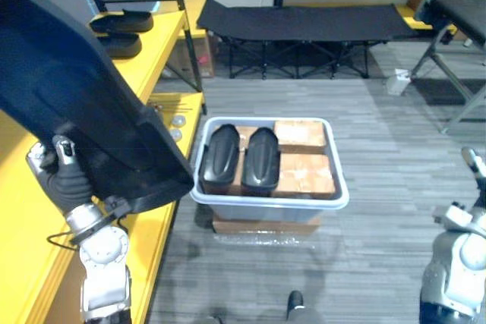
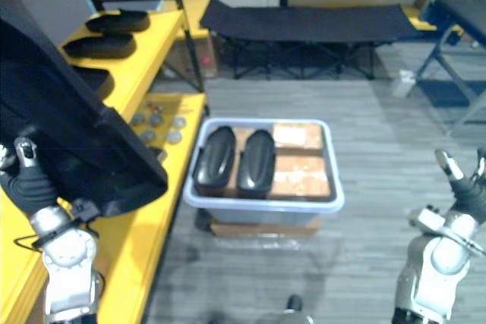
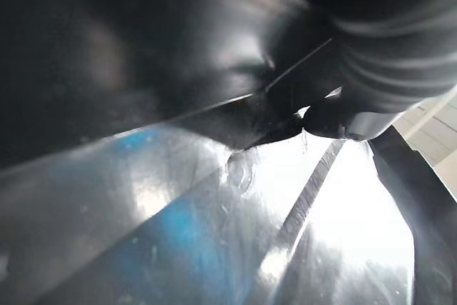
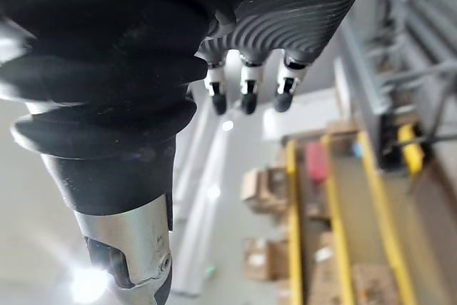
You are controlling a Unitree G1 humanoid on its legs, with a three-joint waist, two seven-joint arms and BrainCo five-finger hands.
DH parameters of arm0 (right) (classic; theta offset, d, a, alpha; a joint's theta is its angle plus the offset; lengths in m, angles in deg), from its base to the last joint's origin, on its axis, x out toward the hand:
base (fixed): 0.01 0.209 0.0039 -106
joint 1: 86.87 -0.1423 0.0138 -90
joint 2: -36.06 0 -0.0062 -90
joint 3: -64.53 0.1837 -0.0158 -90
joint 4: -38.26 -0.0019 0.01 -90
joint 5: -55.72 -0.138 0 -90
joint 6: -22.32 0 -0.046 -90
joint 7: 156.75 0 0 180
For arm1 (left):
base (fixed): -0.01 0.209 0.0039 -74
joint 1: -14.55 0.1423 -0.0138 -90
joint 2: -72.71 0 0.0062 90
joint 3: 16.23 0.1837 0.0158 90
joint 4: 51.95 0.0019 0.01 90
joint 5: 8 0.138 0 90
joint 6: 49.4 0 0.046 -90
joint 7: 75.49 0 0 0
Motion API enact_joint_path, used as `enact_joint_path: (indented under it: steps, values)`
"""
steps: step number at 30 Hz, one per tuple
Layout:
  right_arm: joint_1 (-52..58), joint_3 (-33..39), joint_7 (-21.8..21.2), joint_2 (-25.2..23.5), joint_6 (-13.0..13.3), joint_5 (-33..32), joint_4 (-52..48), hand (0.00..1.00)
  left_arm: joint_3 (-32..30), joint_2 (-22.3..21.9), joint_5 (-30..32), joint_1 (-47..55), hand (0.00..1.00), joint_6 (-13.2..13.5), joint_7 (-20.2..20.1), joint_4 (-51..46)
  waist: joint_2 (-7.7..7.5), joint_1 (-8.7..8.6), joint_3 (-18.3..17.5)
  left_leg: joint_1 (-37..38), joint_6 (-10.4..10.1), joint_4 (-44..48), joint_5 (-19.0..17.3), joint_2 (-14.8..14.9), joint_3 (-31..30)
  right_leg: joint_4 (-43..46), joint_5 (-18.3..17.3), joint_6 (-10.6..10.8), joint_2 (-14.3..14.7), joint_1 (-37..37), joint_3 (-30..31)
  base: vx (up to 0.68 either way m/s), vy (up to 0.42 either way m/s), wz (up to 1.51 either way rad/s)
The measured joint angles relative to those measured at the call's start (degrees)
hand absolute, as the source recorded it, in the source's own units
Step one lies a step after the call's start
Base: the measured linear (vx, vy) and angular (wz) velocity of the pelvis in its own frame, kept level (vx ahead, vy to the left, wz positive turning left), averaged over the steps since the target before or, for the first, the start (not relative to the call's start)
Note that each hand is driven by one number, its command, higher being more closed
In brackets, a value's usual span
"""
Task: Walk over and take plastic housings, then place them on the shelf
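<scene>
**Left eye view.** Your left hand sits at 8 o'clock, under the near edge of a big black housing hanging over the yellow shelf.
- The housing's long axis runs from 10 to 4 o'clock.
- Its low, broad end points at 4 o'clock toward the bin and overhangs the shelf's front edge. Its high end runs out of frame.
- Judged step: setting it down.
- Swing the low end back toward 9 o'clock so the whole length lies over the shelf.
- Lower it flat, and release only once it rests.

**Right eye view.** The housing lies the same way here.
- Two housings lie side by side in the bin, long axes 12 to 6 o'clock, on top of the boxes.
- Other housings rest on the upper tier at 11 o'clock.
- Your right hand is at 4 o'clock, well apart from the bin.

**Left wrist view.** The housing's dark shell sits close against the hand. You cannot tell how the hand grips it.

**Right wrist view.** The fingers are straight and relaxed, holding nothing.
</scene>
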Motion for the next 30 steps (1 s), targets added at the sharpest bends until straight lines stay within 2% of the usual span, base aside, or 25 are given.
enact_joint_path:
  steps: [2, 3, 7, 14, 18, 23, 30]
  values:
    - [-0.89, -0.1, -0.47, 0.95, 1.31, -0.02, 0.04, 0.0, -1.5, 0.06, 0.38, -0.59, 1.0, -0.15, 0.81, 0.96, 0.0, 0.13, 0.0, -0.05, -0.01, -0.01, 0.05, -0.07, -0.95, 0.0, -0.13, 0.03, -0.08, 0.59, -0.97, -0.01, 0.002, 0.21]
    - [-2.16, -1.21, -0.99, 1.68, 2.15, 0.01, 0.04, 0.0, -3.11, 0.05, 0.49, -0.63, 1.0, -0.41, 2.08, 1.22, 0.05, 1.0, -0.06, -0.07, -0.01, -0.01, 0.05, -0.05, -1.1, -0.01, -0.22, 0.08, -0.08, 0.68, -1.27, -0.02, 0.004, 0.16]
    - [-4.61, -5.68, -2.13, 2.82, 3.35, 1.18, 0.28, 0.0, -6.14, 0.05, 0.57, -0.62, 1.0, -1.37, 4.54, 1.33, 0.08, 2.35, -0.17, -1.18, 0.09, -0.06, 0.79, -0.49, -3.63, -0.01, -0.27, 0.11, -0.49, 0.75, -3.73, 0.0, 0.005, 0.32]
    - [-9.26, -15.75, -6.65, 2.73, 3.65, 0.94, 3.37, 0.0, -10.63, -1.92, 0.21, 4.93, 1.0, -1.14, 4.96, 0.71, -0.01, 7.84, -0.38, -2.26, 0.41, 0.0, 1.61, -1.28, -8.97, -0.01, -0.29, 0.08, -1.07, 3.02, -9.1, 0.0, 0.019, 0.4]
    - [-9.65, -18.9, -7.48, 2.1, 1.54, 2.22, 3.53, 0.0, -12.78, -5.33, -0.26, 7.92, 1.0, 0.49, 4.51, -0.81, -0.61, 10.98, -0.72, -4.29, 0.81, -0.05, 2.57, -2.56, -12.28, 0.0, -0.4, 0.02, -1.98, 3.34, -12.08, 0.0, 0.033, 0.46]
    - [-9.66, -20.31, -7.4, 0.46, -1.42, 3.48, 3.82, 0.0, -12.94, -5.75, -0.07, 10.92, 1.0, 2.97, 4.06, -3.33, -2.29, 12.42, -1.75, -4.99, 0.97, 0.11, 2.67, -3.52, -13.66, 0.02, -1.63, 0.63, -2.85, 3.9, -13.35, 0.01, 0.035, 0.21]
    - [-9.67, -21.43, -10.93, 0.3, -1.48, 3.17, 4.23, 0.0, -12.5, -5.77, 0.5, 11.49, 1.0, 4.33, 4.15, -6.47, -2.64, 12.25, -1.94, -5.4, 1.1, 0.57, 2.53, -3.7, -13.52, 0.03, -2.08, 0.51, -3.04, 3.84, -13.29, 0.0, 0.016, -0.02]
